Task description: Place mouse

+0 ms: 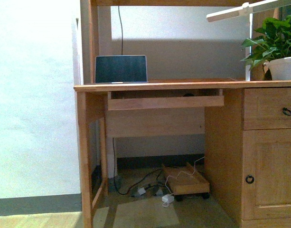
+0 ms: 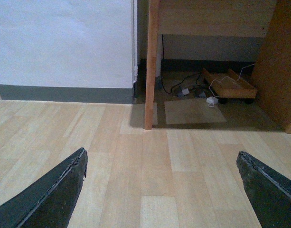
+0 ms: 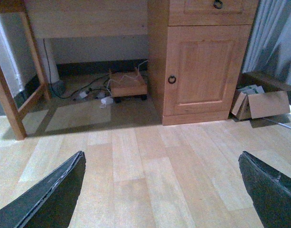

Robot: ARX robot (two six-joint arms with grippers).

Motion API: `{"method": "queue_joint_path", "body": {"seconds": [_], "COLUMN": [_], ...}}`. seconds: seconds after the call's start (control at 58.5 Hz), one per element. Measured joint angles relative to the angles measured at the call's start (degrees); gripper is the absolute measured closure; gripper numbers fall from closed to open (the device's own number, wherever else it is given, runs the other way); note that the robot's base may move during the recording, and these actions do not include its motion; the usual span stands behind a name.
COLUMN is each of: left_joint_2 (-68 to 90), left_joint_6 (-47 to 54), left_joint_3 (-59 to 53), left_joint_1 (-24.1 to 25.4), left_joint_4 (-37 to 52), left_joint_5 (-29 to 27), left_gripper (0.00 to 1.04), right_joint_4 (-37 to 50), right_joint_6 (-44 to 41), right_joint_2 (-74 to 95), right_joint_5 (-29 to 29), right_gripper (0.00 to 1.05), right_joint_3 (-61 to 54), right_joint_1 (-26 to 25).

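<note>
front view: a dark rectangular laptop screen (image 1: 121, 69) stands at left on the light wooden desk (image 1: 183, 86); right of it, only the dark domed top of the small mouse (image 1: 188, 94) peeks over the pull-out wooden tray (image 1: 164, 102) lip. left gripper (image 2: 160, 156) and right gripper (image 3: 160, 156) hang spread wide, empty, above pale plank floor (image 2: 136, 190).

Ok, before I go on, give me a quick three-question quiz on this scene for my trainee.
1. True or false: the left gripper and the right gripper are both open and hold nothing.
2. What stands on the desk at its right end in the front view? A) potted plant B) printer C) kettle
3. Fill in: the wheeled wooden stand sits on the floor ___ the desk.
Key: 1 true; 2 A; 3 under.
</note>
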Motion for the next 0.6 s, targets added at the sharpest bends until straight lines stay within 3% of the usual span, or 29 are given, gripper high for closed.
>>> {"method": "queue_joint_path", "body": {"seconds": [0.599], "left_joint_2": [0.00], "left_joint_6": [0.00], "left_joint_3": [0.00], "left_joint_1": [0.00], "left_joint_4": [-0.02], "left_joint_5": [0.02], "left_gripper": [0.08], "right_joint_4": [0.00], "right_joint_6": [0.00], "right_joint_2": [0.00], "right_joint_5": [0.00], "right_gripper": [0.07], "right_joint_3": [0.00], "right_joint_1": [0.00]}}
